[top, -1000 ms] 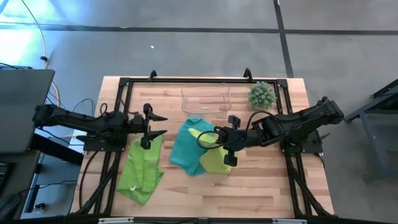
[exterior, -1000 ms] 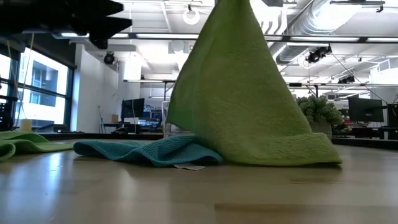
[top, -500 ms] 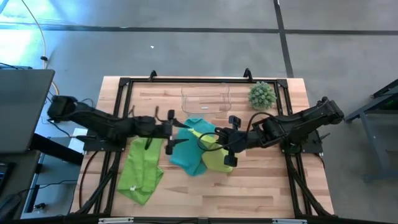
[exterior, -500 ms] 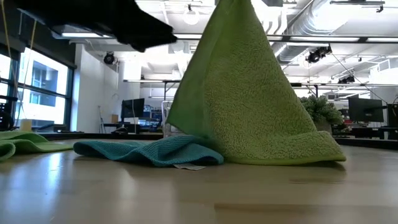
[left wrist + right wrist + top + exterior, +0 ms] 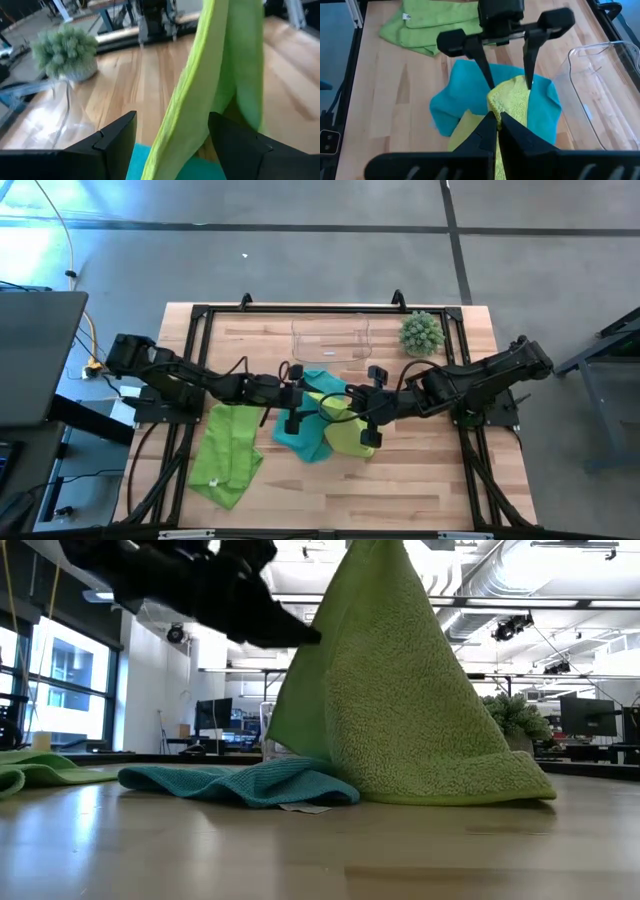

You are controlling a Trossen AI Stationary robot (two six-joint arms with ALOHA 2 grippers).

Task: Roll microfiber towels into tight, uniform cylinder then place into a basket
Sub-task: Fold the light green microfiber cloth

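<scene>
The table is pale wood slats with a black frame round it. My left arm reaches from the left edge toward the centre; my right arm comes in from the right side to meet it.

Towels next. One green towel lies flat and loosely bunched on the left half of the table, well apart from both grippers. The teal towel lies crumpled at the centre, flat on the wood. The second green towel is pulled up into a tall tent shape, its lower edge resting on the table and overlapping the teal towel on one side.

The basket sits at the far edge of the table, just behind the teal towel. A plant ball stands beside it on the right.

My right gripper is pinched tight on the peak of the raised green towel, fingers closed together with cloth between them. My left gripper sits just beside that towel, above the teal one, fingers spread wide with the hanging green edge in the gap between them, not clamped.
</scene>
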